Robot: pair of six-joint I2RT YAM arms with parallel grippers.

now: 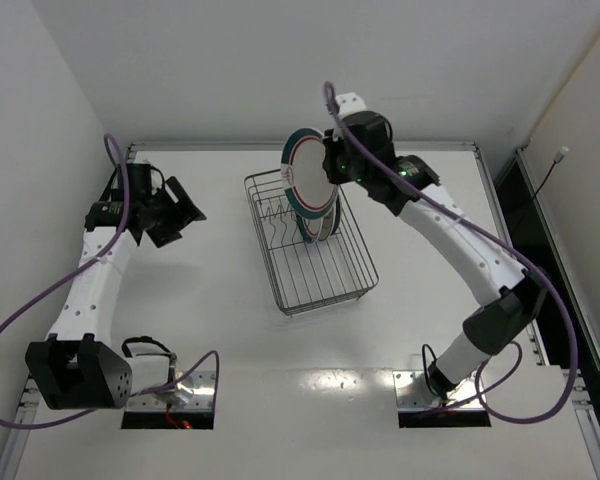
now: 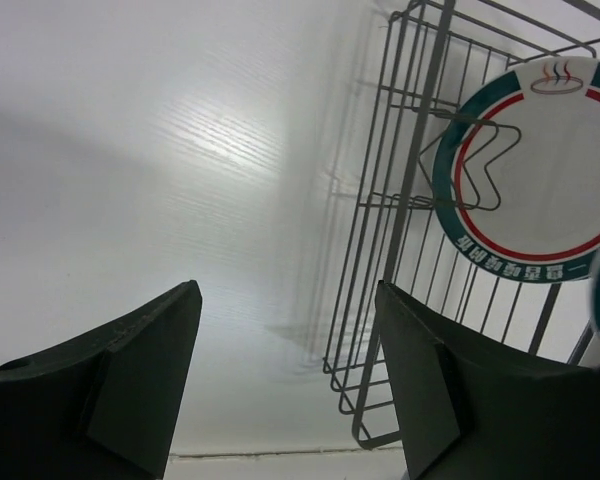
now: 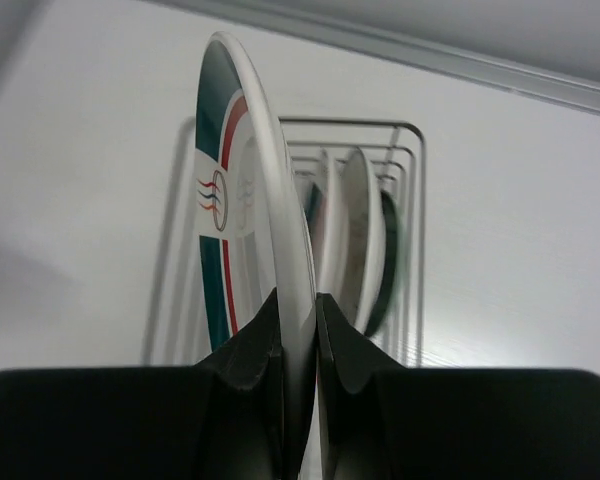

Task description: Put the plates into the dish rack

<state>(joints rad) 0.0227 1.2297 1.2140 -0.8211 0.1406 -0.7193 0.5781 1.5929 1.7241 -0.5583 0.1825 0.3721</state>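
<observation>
My right gripper (image 1: 330, 165) (image 3: 298, 300) is shut on the edge of a white plate with a teal-and-red rim (image 1: 302, 172) (image 3: 242, 190). It holds the plate upright over the far end of the grey wire dish rack (image 1: 325, 290) (image 3: 412, 135). Behind it, three plates stand on edge in the rack: two white (image 3: 365, 235) and a dark teal one (image 3: 390, 262). My left gripper (image 1: 180, 213) (image 2: 285, 300) hangs open and empty to the left of the rack (image 2: 420, 150). In the left wrist view a teal-and-red-rimmed plate (image 2: 540, 170) shows behind the wires.
The white table (image 1: 210, 320) is walled at the back and on both sides. A metal rail (image 1: 200, 146) runs along its far edge. Purple cables loop beside both arms.
</observation>
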